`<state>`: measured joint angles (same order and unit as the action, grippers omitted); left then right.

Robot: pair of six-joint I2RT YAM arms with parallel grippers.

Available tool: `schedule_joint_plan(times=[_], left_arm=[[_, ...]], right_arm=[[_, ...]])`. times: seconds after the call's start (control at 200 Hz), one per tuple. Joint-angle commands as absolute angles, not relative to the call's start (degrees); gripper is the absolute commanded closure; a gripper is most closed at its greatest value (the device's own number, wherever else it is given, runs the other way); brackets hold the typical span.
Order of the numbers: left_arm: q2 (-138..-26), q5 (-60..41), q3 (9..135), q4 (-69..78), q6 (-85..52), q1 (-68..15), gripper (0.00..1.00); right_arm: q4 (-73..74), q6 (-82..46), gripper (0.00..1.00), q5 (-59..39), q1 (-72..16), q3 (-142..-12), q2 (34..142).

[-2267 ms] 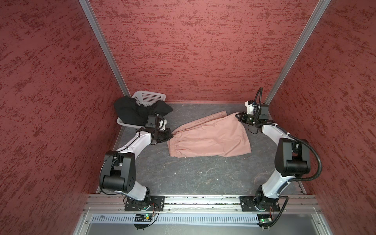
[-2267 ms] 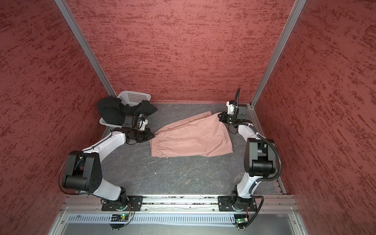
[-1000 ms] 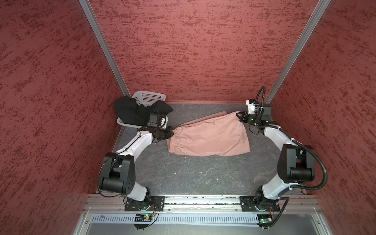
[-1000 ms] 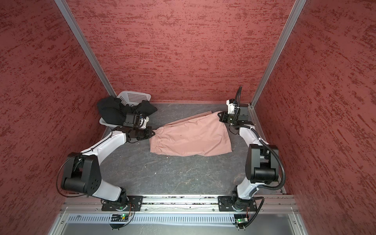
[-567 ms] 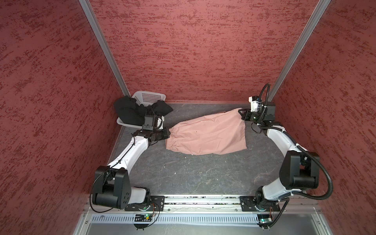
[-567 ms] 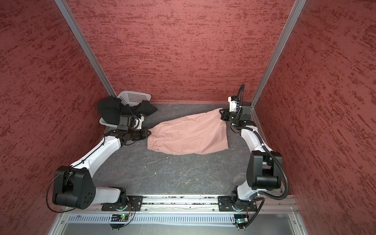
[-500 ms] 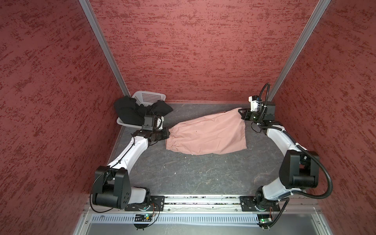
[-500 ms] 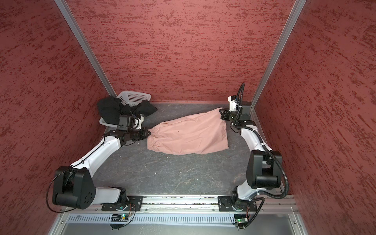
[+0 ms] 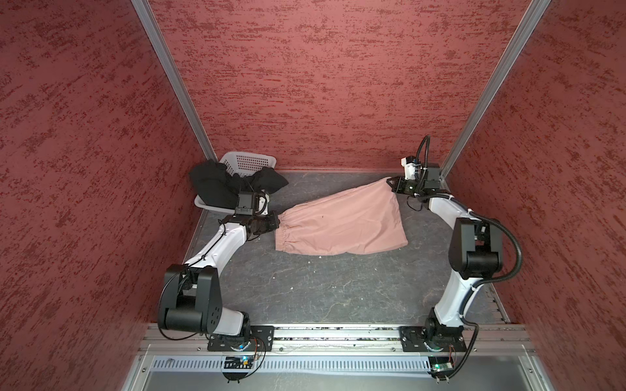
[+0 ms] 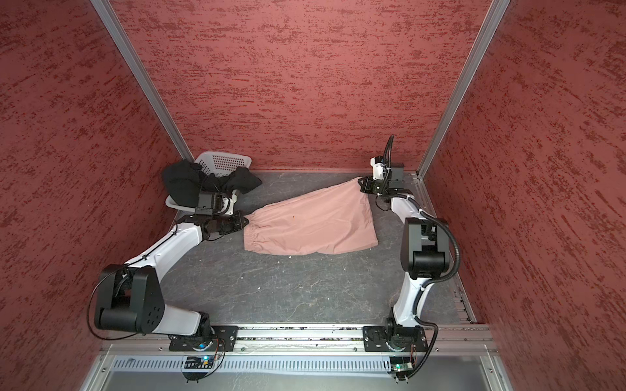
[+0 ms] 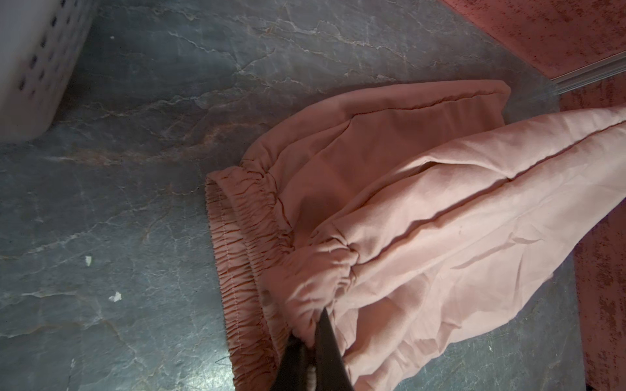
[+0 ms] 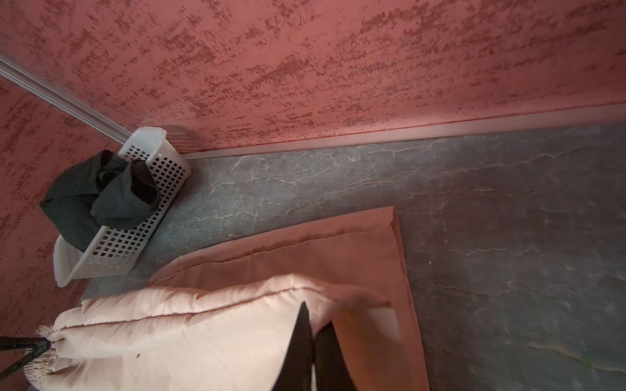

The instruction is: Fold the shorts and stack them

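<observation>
On the table: dusty pink fabric shorts (image 9: 338, 221) with a gathered elastic waistband, midway across the dark grey stone-patterned tabletop (image 9: 321, 287). They are stretched between the two arms, waistband toward the left arm, hems toward the right. In the left wrist view the left gripper (image 11: 316, 325) has its jaws pinched together on a bunch of waistband. The right gripper (image 12: 311, 325) is clamped on a hem corner of the upper layer. Between the pinches that layer's far edge runs taut and lifted. A lower layer lies flat beneath, its edge peeking out on the far side. Reads as the first fold, one leg over the other, not yet laid down or released.

The black fabric shorts (image 9: 213, 184) lie crumpled over the rim of the white perforated plastic basket (image 9: 249, 161) in the far left corner — neither gripper on them.

Left to do, as I judge it: set down and flatten the pink pair, probably fold once more, then fetch, fold and stack the black pair. Early in the task.
</observation>
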<state>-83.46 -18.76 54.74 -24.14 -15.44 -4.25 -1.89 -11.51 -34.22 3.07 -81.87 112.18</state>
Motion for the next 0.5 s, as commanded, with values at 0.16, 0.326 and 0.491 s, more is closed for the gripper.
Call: schedule_joint_plan(times=[0.16,0.326,0.491], left_arm=[[-87.69,-17.06,55.43,-21.67,-14.00,-1.55,0.49],[-88.08,-17.66,58.73,-22.60,-14.11,-0.79,0.00],[-82.26,-16.36,59.56,-22.48,-15.53,-5.01,0.01]], right_arm=[[-2.85,-9.28,0.40,-30.05,3.21,-86.01,115.85],[-5.17,-8.43,0.27,-27.21,3.08,-86.92,113.10],[-3.57,-8.97,0.27,-26.53,-0.08,-80.06,106.17]])
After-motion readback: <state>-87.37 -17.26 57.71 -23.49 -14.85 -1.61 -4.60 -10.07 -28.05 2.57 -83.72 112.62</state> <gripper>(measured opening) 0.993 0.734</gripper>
